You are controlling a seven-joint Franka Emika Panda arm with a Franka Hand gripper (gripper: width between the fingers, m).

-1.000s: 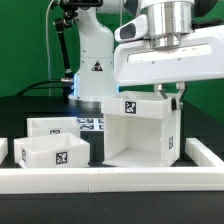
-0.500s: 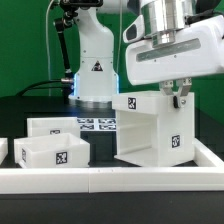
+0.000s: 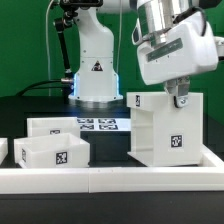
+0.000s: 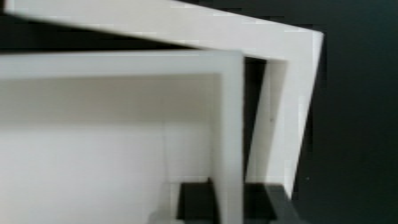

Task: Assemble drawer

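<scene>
The large white drawer casing (image 3: 165, 128) stands at the exterior view's right, with a tag on its top and one on the side facing the camera. My gripper (image 3: 180, 97) is shut on the casing's upper wall near its right corner. In the wrist view my gripper (image 4: 231, 202) has its dark fingers (image 4: 198, 202) on both sides of the thin white casing wall (image 4: 228, 110). Two smaller open-topped boxes stand at the exterior view's left: one (image 3: 57, 128) behind, one (image 3: 52, 152) in front, each with a tag.
The marker board (image 3: 100, 125) lies flat behind the boxes, in front of the arm's white base (image 3: 95, 75). A low white rail (image 3: 110, 178) edges the table at the front and runs up the right side next to the casing.
My gripper has swung to the exterior view's right with the casing in its grip. The casing has turned, so its open side no longer faces the camera and a tagged wall does.
</scene>
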